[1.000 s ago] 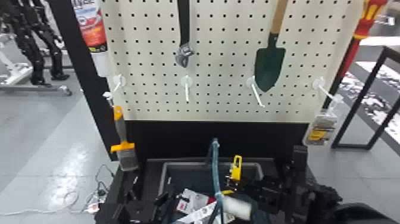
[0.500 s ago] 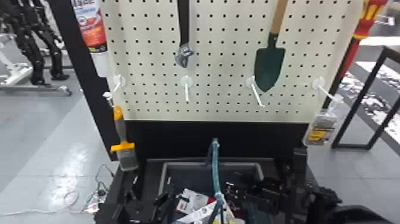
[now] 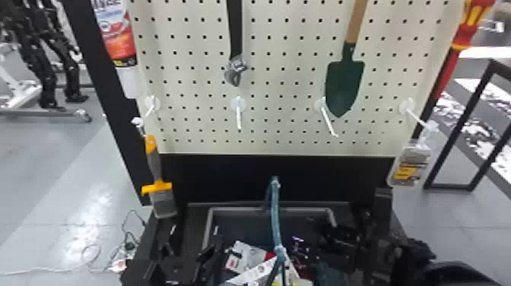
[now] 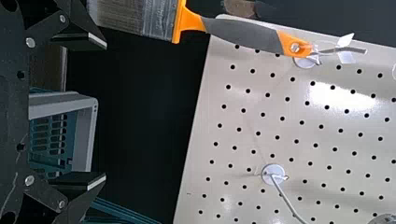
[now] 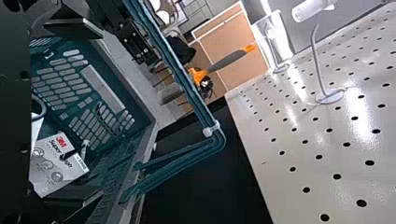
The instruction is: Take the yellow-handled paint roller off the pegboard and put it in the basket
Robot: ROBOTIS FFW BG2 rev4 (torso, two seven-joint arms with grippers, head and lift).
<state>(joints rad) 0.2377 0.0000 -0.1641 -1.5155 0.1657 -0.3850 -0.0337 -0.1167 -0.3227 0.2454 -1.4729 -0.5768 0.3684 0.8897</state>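
One R end effector point(image 3: 323, 240), released, fingers spread, basket point(image 3: 239, 209) prob. just below.

Three Cameras Face One Pegboard point(image 3: 281, 87)

The head view looks forward and down from above and behind the left tool point(image 3: 186, 258) and right tool point(image 3: 330, 243), farthest back. Each wrist view looks past its tool, nearer the pegboard, the right one slantwise across the basket point(image 3: 266, 209). Both wrist views share pegboard, basket and brush point(image 3: 153, 163).
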